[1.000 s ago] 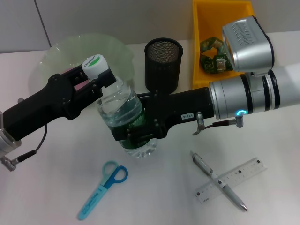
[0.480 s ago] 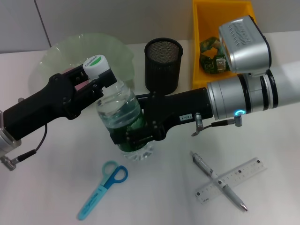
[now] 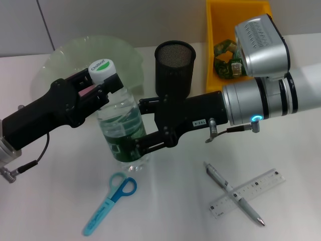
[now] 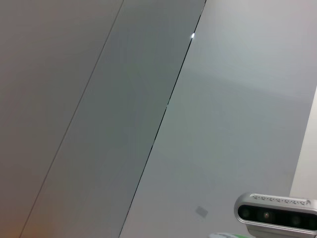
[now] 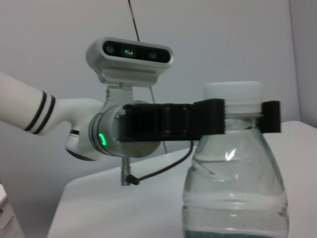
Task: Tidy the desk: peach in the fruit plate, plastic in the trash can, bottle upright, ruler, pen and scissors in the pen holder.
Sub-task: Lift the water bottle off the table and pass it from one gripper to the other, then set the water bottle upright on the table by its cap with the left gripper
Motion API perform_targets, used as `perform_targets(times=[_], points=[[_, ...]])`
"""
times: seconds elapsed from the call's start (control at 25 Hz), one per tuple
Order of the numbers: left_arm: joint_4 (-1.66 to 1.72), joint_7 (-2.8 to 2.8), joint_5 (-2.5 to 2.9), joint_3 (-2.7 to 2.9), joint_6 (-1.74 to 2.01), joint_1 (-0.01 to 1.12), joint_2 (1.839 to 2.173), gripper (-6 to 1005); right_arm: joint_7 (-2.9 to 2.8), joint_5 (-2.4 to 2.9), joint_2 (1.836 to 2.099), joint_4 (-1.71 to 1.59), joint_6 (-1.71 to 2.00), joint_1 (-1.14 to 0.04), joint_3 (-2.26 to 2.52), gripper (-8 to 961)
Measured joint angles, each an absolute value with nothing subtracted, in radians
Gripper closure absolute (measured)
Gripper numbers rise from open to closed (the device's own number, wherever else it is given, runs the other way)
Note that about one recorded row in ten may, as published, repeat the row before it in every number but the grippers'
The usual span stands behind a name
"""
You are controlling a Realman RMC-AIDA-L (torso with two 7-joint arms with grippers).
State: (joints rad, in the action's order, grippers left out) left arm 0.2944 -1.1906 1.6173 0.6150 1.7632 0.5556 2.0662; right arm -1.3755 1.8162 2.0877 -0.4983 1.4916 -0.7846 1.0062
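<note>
A clear water bottle with a white and green cap hangs upright above the white desk; it also shows in the right wrist view. My left gripper is shut on its neck just under the cap, and is also seen in the right wrist view. My right gripper is open by the bottle's lower body on the right. Blue scissors, a pen and a clear ruler lie flat in front. The black mesh pen holder stands behind the right gripper. The peach is hidden.
The pale green fruit plate is at the back left, partly behind my left arm. A yellow bin at the back right holds a crumpled plastic wrapper. The pen lies across the ruler.
The bottle has swung from tilted to upright and shifted left, still held in the air. Both grippers stayed where they were.
</note>
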Motion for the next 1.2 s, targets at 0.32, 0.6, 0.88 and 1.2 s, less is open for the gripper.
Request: perform_targets(times=[0.32, 0.6, 0.88, 1.2], points=[[0.295, -1.191, 1.614, 0.611, 1.759, 0.547, 2.063, 550, -1.375, 1.82, 2.086, -0.524, 1.463, -0.773, 1.011, 122], [0.299, -1.189, 1.614, 0.605, 1.75, 0.54, 2.062, 550, -1.374, 1.82, 2.085, -0.544, 1.454, -0.762, 1.014, 122], [0.294, -1.184, 1.613, 0.606, 1.73, 0.543, 2.065, 550, -1.374, 1.818, 2.084, -0.548, 1.463, -0.762, 1.014, 123], [0.299, -1.182, 1.611, 0.603, 1.715, 0.538, 2.064, 551, -1.374, 1.818, 2.084, -0.548, 1.473, -0.762, 1.014, 123]])
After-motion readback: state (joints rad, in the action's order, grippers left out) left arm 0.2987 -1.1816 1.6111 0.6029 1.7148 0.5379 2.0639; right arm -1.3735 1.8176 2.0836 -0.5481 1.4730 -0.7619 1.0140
